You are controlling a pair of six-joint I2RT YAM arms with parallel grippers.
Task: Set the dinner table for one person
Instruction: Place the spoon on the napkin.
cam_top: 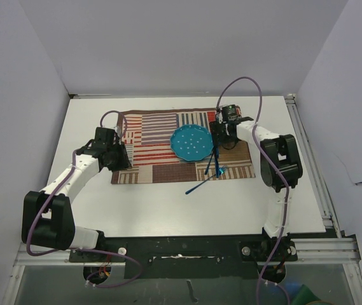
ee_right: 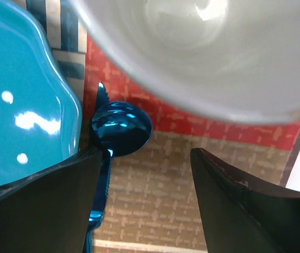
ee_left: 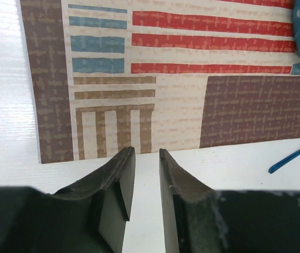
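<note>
The large white, flat rectangular dinner table (cam_top: 168,206), railed in aluminium, carries a striped red-brown-blue patchwork cloth mat (cam_top: 149,149) lying toward its far edge. A round teal plate with white dots (cam_top: 190,143) sits on the mat.

Your right gripper (ee_right: 144,158) hangs over the mat's right part. Its black fingers (ee_right: 39,200) stand well apart and clamp nothing. Between them lies the head of a glossy dark-blue spoon (ee_right: 121,129), just beside the plate's rim, with a white glazed bowl (ee_right: 207,47) beyond.

Your left gripper (ee_left: 147,153) hangs over bare table just off the mat's near edge, close to its near-left corner. Its jaws are parted by a narrow gap and hold nothing.

A thin blue utensil (cam_top: 200,185) lies slanted across the mat's near edge.
</note>
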